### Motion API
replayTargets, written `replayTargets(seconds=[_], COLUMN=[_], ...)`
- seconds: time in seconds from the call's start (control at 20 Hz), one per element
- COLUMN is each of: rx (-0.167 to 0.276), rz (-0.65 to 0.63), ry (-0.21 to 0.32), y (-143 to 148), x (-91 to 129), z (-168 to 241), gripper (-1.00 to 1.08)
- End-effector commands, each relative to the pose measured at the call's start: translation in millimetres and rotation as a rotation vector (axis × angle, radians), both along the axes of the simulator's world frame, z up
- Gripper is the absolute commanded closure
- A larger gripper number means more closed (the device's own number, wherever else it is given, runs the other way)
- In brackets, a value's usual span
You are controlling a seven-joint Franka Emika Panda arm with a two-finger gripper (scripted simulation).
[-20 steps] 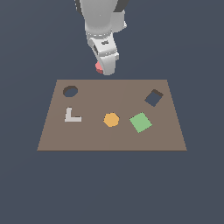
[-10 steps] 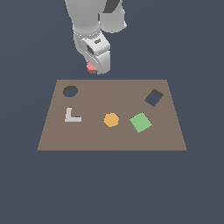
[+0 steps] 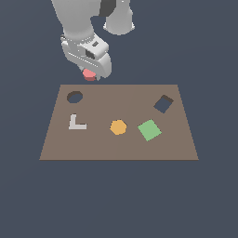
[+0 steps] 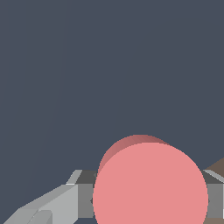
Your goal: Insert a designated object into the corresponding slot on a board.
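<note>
Your pincer (image 3: 91, 76) is clamped on the red disc (image 3: 89, 74), held in the air just beyond the board's (image 3: 119, 144) far edge. The round hole (image 3: 75, 97) lies nearer the camera and slightly toward the exterior view's left of the disc. You should judge descent from there.

the pinkish-red disc (image 3: 89, 74) hung above the brown board's (image 3: 119, 144) far edge, near the dark round slot (image 3: 75, 97), not in it.
</note>
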State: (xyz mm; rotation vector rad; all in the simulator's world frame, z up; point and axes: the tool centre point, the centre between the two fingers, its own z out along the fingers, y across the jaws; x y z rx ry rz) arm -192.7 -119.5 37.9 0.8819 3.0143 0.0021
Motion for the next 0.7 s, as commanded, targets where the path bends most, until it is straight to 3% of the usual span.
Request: replayTargets(seconds=[0.0,0.65], rx=[0.000,-0.001], rz=[0.082,0.520], ry=[-0.001,-0.001], y=[-8.7,-44.7], x=[6.0,50.3], z=[0.5,2.1], gripper=[1.08,1.08])
